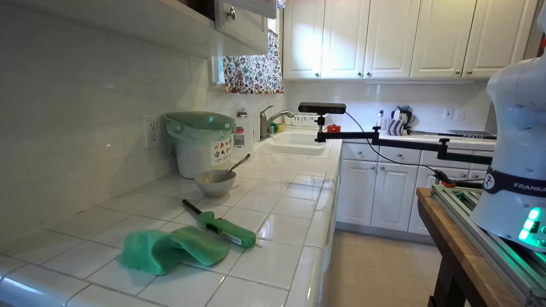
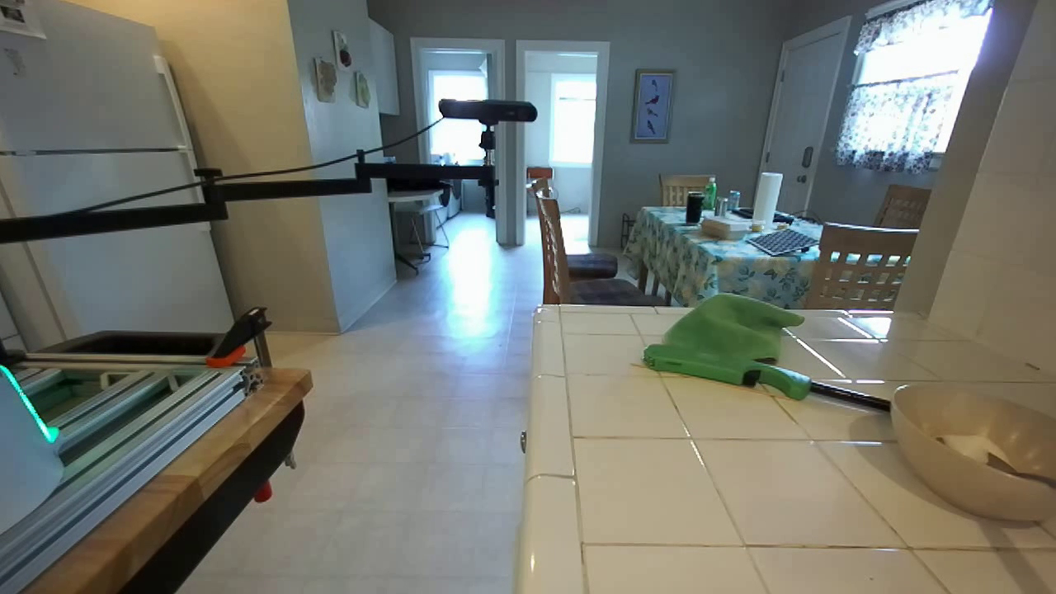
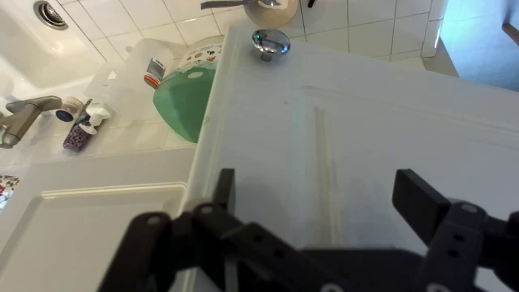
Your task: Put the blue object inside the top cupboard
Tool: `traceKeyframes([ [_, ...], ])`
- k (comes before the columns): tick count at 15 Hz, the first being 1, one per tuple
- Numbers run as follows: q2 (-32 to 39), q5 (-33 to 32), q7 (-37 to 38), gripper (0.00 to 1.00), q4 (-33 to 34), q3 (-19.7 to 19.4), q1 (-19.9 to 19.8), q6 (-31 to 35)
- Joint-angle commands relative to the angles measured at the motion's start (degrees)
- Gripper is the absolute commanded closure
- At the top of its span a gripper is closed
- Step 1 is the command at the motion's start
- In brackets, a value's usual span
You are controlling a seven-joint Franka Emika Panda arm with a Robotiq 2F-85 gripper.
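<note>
Honestly, I can't spot the blue cup: it isn't on the visible stretch of tiled counter (image 1: 264, 273), where a green cloth (image 1: 158, 249) and a green lighter (image 1: 232, 230) lie. The gripper (image 3: 320, 196) hangs empty, fingers spread wide, facing a white cupboard door (image 3: 365, 121). Since the top cupboard (image 1: 245, 32) looks open, I'd guess the cup is inside already and perhaps only closing up remains, but too little of its interior shows to be sure.

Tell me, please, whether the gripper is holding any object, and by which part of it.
Nothing is held: in the wrist view, the gripper stands open, its fingers apart, with the white cupboard door showing beyond them.
</note>
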Motion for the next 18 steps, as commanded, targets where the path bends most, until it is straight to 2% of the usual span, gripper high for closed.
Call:
traceKeyframes([
  [1,0.57,-2.09,-1.56,0.0,-1.39,-1.05,0.76,4.56],
  [18,5.88,-2.14,-6.01,0.0,-0.73,-5.07,0.73,13.7],
])
